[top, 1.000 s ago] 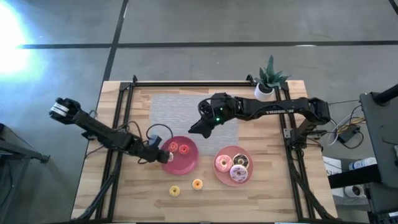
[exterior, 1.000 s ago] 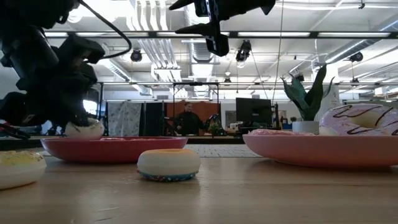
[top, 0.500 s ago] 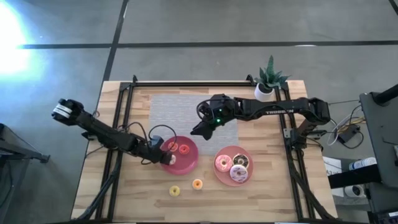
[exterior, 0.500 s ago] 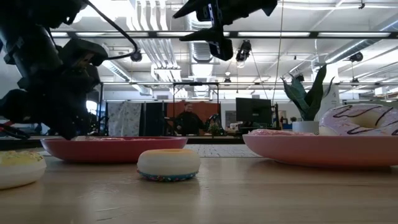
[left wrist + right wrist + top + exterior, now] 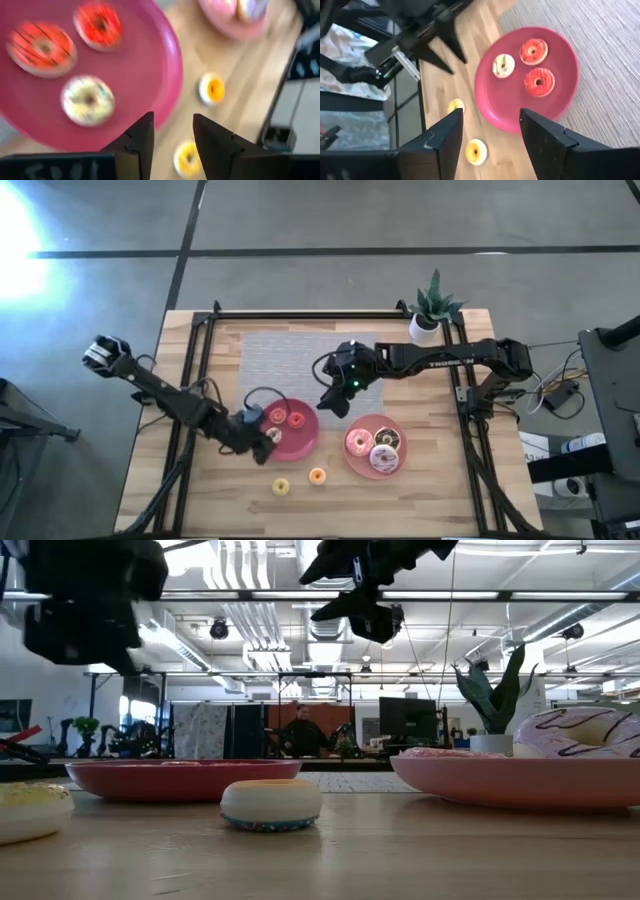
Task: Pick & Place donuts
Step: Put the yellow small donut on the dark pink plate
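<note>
While both arms hang above the worktop (image 5: 200, 490), neither gripper carries anything.

Left gripper (image 5: 262, 442): positioned over the near-left rim of the left plate (image 5: 305, 442), raised clear of it. Its fingers (image 5: 145, 137) stand apart with nothing between them; the wrist view shows plate, wood and part of the yellow mini donut through the gap.

Right gripper (image 5: 330, 402): suspended between the two plates, just off the far-right edge of the left plate and over the grey mat (image 5: 290, 355). Its fingers (image 5: 445, 137) are spread wide and empty.

Left plate contents: three mini donuts. A red one (image 5: 534, 51) and a second red one (image 5: 538, 81) lie side by side; a pale sprinkled one (image 5: 503, 65) lies beside them, nearer the left gripper. All three sit flat and apart from each other.

Right plate (image 5: 352, 462) contents: a pink donut (image 5: 359, 443), a white-lavender donut (image 5: 383, 458) with dark stripes and a dark chocolate donut (image 5: 388, 440), packed close together.

Loose items on the bare wood in front of the plates: a yellow mini donut (image 5: 281, 486) and an orange mini donut (image 5: 317, 476), near each other but not touching, and off both plates.

Other: a potted plant (image 5: 431, 308) stands at the far-right corner. A person (image 5: 300, 730) is visible in the room beyond, well away from the worktop.
</note>
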Robot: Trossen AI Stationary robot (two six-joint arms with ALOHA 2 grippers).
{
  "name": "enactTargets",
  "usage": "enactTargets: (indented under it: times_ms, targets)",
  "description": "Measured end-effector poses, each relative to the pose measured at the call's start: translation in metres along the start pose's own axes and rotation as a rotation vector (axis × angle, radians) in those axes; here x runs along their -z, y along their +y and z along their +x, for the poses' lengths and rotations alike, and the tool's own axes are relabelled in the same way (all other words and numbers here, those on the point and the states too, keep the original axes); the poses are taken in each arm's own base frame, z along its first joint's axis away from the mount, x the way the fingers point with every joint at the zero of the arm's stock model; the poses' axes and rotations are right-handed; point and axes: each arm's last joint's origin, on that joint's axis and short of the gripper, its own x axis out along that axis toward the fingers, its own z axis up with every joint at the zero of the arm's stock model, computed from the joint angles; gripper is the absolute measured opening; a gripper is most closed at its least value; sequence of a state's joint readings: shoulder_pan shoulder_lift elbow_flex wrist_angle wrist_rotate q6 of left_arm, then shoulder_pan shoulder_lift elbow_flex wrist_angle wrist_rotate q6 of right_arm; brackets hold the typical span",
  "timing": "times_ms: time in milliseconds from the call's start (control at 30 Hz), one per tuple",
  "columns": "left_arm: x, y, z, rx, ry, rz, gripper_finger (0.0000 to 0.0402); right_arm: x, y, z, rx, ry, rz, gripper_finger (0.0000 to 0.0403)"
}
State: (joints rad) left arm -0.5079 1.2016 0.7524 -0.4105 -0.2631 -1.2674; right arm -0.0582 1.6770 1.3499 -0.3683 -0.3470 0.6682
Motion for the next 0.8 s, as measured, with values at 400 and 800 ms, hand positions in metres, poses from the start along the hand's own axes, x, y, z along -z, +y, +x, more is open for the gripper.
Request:
enactTargets:
  times_ms: [400, 800]
  targets:
    - [0.053, -0.019, 0.048, -0.066, 0.222, -0.124, 0.011, 0.02, 0.006, 0.007, 0.068, 0.08, 0.037, 0.0187]
    - [0.063, -0.04, 0.076, -0.111, 0.264, -0.135, 0.0126, 0.045, 0.029, 0.016, 0.097, 0.103, 0.047, 0.0187]
